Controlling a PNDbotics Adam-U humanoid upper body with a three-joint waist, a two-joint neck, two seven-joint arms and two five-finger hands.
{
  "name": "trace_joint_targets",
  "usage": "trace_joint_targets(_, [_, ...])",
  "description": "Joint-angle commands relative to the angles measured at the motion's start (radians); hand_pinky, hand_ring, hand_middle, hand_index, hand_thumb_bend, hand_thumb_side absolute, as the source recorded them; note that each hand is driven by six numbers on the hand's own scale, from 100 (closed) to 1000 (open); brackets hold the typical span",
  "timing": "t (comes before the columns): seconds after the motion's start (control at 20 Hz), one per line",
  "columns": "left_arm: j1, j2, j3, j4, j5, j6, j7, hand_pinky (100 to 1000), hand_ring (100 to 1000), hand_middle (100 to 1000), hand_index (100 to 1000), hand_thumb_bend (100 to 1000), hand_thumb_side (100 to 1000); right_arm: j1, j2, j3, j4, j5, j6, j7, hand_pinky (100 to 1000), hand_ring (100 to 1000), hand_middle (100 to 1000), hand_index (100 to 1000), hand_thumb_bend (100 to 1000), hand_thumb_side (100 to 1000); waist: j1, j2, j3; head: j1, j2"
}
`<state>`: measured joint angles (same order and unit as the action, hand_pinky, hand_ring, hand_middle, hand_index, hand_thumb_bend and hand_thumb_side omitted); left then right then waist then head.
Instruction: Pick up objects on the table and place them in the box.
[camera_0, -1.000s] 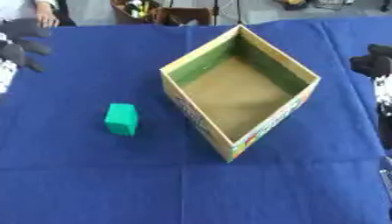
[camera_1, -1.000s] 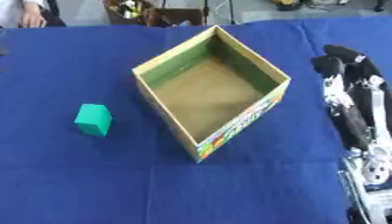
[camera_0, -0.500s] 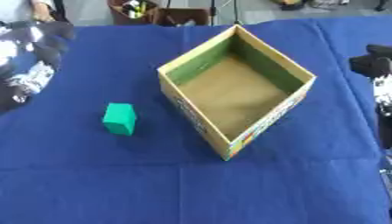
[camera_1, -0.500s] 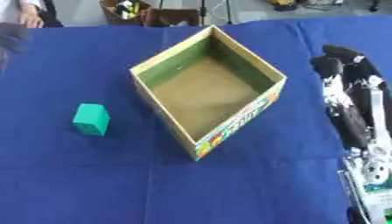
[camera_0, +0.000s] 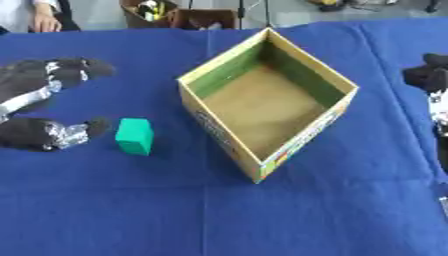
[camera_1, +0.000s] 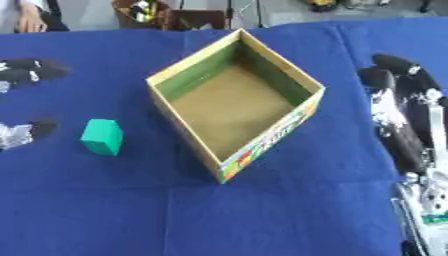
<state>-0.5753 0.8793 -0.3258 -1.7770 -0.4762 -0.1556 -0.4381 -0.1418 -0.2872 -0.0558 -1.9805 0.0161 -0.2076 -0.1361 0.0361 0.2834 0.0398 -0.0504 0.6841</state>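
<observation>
A small green block (camera_0: 134, 136) lies on the blue cloth, left of the open cardboard box (camera_0: 336, 116), whose inside holds nothing. My left hand (camera_0: 39, 107) is open just left of the block, fingers spread above and thumb below, the whole hand still well higher than the block. At the right edge my right hand (camera_1: 404, 120) is held open above the cloth, fingers pointing away, apart from the box.
The blue cloth (camera_0: 219, 210) covers the whole table. A brown container with small items (camera_0: 179, 14) stands beyond the far edge, and a person's hand (camera_0: 44, 20) shows at the far left corner.
My left hand has come down and rightward from the far left corner to above and left of the green block. The block, box and right hand have stayed put.
</observation>
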Motion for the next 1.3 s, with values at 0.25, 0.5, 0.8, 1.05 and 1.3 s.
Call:
trace_joint_targets(0.25, [-0.074,0.013,-0.026,0.062,-0.074,0.008,-0.106,800,896,952,1000,686,911,-0.007,-0.014,0.001,-0.019,-0.003,0.002,0.009,765,724,590,760,100,576,0.005,-0.012,-0.002,0.005,0.003])
trace_joint_targets(0.5, [-0.130,-0.023,-0.050,0.134,-0.118,0.023,-0.183,790,889,940,1000,719,893,-0.006,-0.011,0.003,-0.019,-0.002,0.005,0.015,766,725,590,759,100,575,0.008,-0.010,-0.008,0.009,0.004])
trace_joint_targets(0.8, [-0.195,-0.080,-0.043,0.229,-0.121,-0.002,-0.281,789,889,921,1000,765,867,-0.007,-0.005,0.005,-0.019,-0.002,0.009,0.020,767,725,588,758,100,575,0.010,-0.007,-0.014,0.012,0.005])
trace_joint_targets(1.05, [-0.227,-0.107,-0.023,0.296,-0.093,-0.045,-0.362,786,893,929,1000,774,847,-0.008,0.001,0.004,-0.019,0.002,0.015,0.022,768,726,587,757,100,573,0.015,-0.001,-0.018,0.006,0.011])
trace_joint_targets(1.3, [-0.243,-0.127,-0.016,0.351,-0.066,-0.068,-0.432,785,896,928,1000,783,832,-0.011,0.008,0.003,-0.019,0.006,0.021,0.023,769,726,587,756,100,572,0.018,0.007,-0.018,0.004,0.014])
